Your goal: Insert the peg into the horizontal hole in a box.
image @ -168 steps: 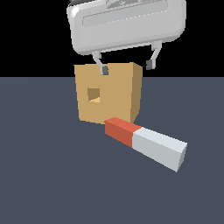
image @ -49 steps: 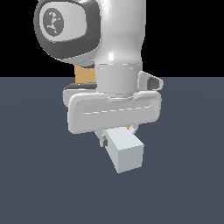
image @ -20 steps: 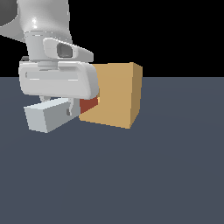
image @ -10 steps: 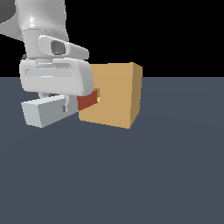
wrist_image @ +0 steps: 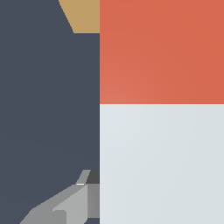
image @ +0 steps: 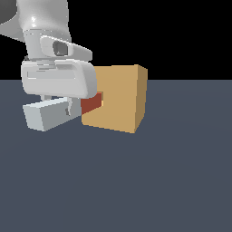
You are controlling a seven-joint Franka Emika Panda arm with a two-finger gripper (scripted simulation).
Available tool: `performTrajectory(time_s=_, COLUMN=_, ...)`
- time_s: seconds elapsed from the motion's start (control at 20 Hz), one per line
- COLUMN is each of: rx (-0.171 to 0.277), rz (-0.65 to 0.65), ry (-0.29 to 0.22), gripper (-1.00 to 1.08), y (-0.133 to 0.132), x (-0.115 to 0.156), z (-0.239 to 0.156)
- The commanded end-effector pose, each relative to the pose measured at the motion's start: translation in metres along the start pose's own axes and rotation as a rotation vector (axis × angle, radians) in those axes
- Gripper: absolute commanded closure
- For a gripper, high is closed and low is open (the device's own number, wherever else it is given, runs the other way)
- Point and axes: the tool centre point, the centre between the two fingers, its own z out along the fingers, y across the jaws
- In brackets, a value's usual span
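Note:
The tan box (image: 118,97) stands on the dark floor. My gripper (image: 65,108) is shut on the pale grey part of the peg (image: 47,114) and holds it roughly level above the floor. The peg's red end (image: 91,103) points at the box face on the exterior view's left, and its tip sits at the mouth of the hole (image: 101,99), which it mostly covers. The wrist view is filled by the peg's red part (wrist_image: 162,52) and pale part (wrist_image: 162,162), with one finger (wrist_image: 72,203) against its side and a corner of the box (wrist_image: 83,15) beyond.
The white arm and its wide hand body (image: 56,79) hang over the peg and hide its upper side. The dark blue-grey floor (image: 136,181) stretches around the box.
The peg has risen a little and levelled since a second ago. Its red end is still at the hole's mouth. The box has not moved.

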Motion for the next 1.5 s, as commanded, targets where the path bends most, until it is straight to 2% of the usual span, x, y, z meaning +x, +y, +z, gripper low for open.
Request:
performTrajectory(time_s=0.0, rx=-0.006, rz=0.000, ry=0.003, gripper=1.08, y=0.002, x=0.001, z=-0.002)
performTrajectory(time_s=0.2, rx=-0.001, rz=0.000, ry=0.000, gripper=1.08, y=0.000, x=0.003, z=0.000)
performTrajectory(time_s=0.4, rx=-0.001, rz=0.000, ry=0.001, gripper=1.08, y=0.000, x=0.016, z=0.000)
performTrajectory(time_s=1.05, rx=-0.005, rz=0.001, ry=0.003, gripper=1.08, y=0.000, x=0.110, z=-0.002)
performTrajectory(time_s=1.45, rx=-0.006, rz=0.000, ry=0.003, gripper=1.08, y=0.001, x=0.130, z=-0.003)
